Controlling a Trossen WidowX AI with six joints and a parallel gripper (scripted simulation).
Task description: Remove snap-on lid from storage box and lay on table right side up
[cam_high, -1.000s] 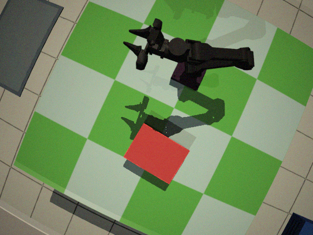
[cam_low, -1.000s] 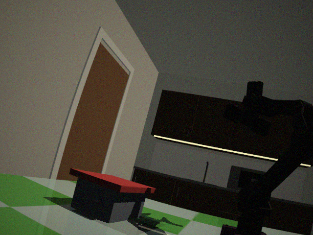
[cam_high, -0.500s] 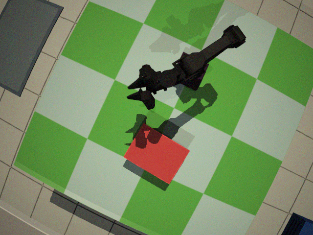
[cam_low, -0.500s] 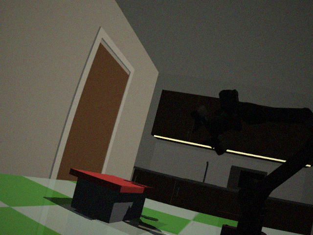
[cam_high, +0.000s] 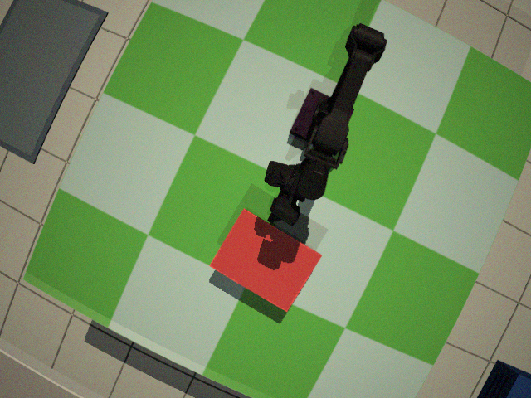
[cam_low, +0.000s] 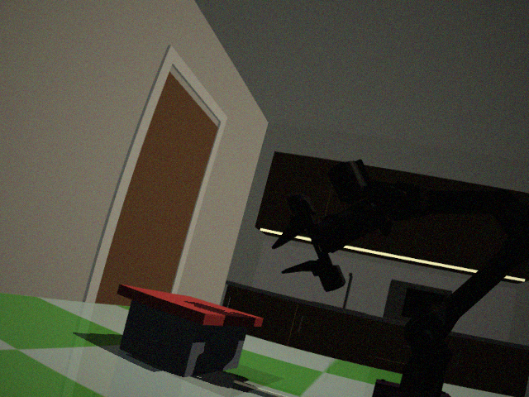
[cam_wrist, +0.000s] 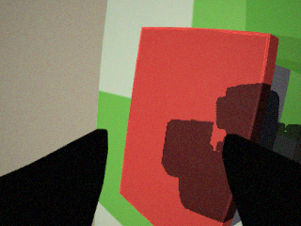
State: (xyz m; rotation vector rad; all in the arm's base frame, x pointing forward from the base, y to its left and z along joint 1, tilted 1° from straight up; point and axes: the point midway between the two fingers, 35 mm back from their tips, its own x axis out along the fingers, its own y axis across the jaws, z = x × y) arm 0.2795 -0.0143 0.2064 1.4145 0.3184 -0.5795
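The red lid (cam_high: 240, 252) (cam_low: 170, 301) (cam_wrist: 165, 71) lies flat, right side up, on top of the dark storage box (cam_low: 158, 333). The box stands on the green and white checked table (cam_high: 115, 162) (cam_low: 42, 324). My gripper (cam_low: 278, 260) (cam_wrist: 166, 142) is open and empty, with its fingers part way apart. It hangs in the air clearly above the lid, near the lid's edge that faces the arm, and its fingers slant downward. Its shadow falls on the lid. In the top view the fingertips are mostly hidden under the gripper's own body.
The arm's purple base (cam_high: 306, 115) stands on the table behind the gripper. Beyond the table's edges are a grey slab (cam_high: 42, 77) at upper left and a dark blue object (cam_high: 510, 381) at lower right. A brown door (cam_low: 158, 192) and dark cabinets are in the background.
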